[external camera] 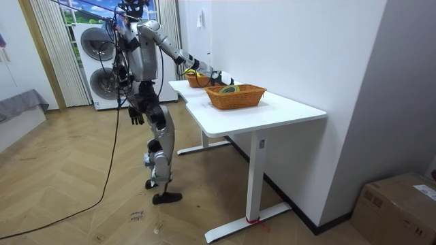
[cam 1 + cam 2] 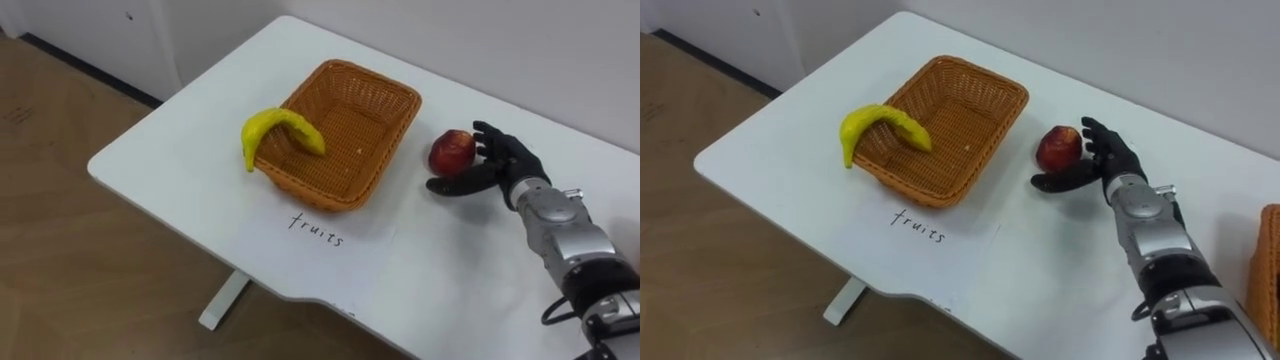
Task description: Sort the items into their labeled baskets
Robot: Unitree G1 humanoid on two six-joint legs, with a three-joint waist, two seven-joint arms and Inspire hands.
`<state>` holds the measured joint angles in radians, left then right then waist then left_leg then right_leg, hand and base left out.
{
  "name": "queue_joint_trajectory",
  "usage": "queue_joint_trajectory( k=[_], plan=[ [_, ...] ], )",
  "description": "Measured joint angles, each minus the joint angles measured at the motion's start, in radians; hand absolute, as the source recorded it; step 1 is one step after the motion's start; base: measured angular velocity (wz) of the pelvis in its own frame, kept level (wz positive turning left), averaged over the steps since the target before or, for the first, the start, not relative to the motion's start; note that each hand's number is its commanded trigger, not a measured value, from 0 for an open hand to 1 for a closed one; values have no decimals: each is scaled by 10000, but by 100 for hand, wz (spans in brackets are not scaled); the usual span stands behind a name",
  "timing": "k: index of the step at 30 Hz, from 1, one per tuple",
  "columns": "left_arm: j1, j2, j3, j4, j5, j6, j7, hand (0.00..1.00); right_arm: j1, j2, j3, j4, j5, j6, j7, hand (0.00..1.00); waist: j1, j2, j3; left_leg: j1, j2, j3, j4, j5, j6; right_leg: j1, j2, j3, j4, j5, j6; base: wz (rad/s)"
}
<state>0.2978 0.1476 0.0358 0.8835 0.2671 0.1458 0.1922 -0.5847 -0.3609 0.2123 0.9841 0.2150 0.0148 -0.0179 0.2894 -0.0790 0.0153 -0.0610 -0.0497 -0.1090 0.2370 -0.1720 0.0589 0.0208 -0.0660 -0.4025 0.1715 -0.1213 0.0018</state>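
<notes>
A brown wicker basket (image 2: 390, 150) stands on the white table (image 2: 180, 150), with "fruits" handwritten on the table (image 2: 317, 229) in front of it. A yellow banana (image 2: 280, 125) lies draped over the basket's left front rim, half in and half out. A red apple (image 2: 452, 152) rests on the table just right of the basket. My right hand (image 2: 505, 160) is open and cups the apple from the right, thumb stretched out below it, fingers behind it. In the room view my left hand (image 1: 134, 117) hangs at my side.
A second wicker basket (image 1: 235, 96) stands further along the table, its edge showing at the right (image 2: 1270, 270). The table's left edge drops to a wooden floor (image 2: 60, 200). A white wall (image 2: 520, 40) runs behind the table.
</notes>
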Motion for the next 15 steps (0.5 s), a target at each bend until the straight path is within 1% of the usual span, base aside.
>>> queue_joint_trajectory(
  k=[3, 5, 7, 9, 11, 12, 15],
  plan=[
    [-10, 21, 1, -1, 2, -35, -91, 0, -18, -11, 6, 85, -282, -30, 112, 76, 15, -30, 2, 1, -3, -35, 0, 4, -4, 16, 4, -19, -1, -1, 0, 2],
    [-9, 20, 0, 0, 2, -35, -114, 0, -18, -39, 6, 123, -354, -32, 192, 100, 43, -52, 25, -3, -3, -44, 1, 4, -5, 17, 4, -32, -4, -1, 1, 0],
    [-18, 22, 0, 0, -2, -35, -147, 0, -22, -92, 6, 185, -396, -36, 188, 100, 90, -98, 37, -32, -5, -58, 11, 4, -6, 3, 1, -55, -6, -1, 1, 2],
    [-82, 48, -7, 4, -7, -35, -268, 0, -31, -334, 3, 218, -521, -36, 76, 100, 189, -178, 77, -111, -15, -101, 52, 2, -7, -33, -4, -80, -12, -1, 0, 6],
    [-103, 87, -8, 6, -8, -35, -290, 0, -33, -452, 3, 223, -628, -35, 56, 100, 194, -222, 100, -161, -27, -159, 81, 1, -8, -43, -5, -102, -17, -1, 1, 8],
    [-113, 120, -10, 6, -9, -35, -294, 0, -39, -478, 3, 223, -662, -35, 5, 100, 199, -236, 115, -167, -26, -168, 82, 0, -9, -45, -4, -115, -17, -2, 0, 5],
    [-143, 211, -13, 9, -9, -35, -325, 0, -45, -485, -1, 222, -661, -39, -17, 100, 198, -242, 119, -169, -23, -180, 81, -2, -13, -47, 1, -119, -18, -4, 2, 0]
  ],
)
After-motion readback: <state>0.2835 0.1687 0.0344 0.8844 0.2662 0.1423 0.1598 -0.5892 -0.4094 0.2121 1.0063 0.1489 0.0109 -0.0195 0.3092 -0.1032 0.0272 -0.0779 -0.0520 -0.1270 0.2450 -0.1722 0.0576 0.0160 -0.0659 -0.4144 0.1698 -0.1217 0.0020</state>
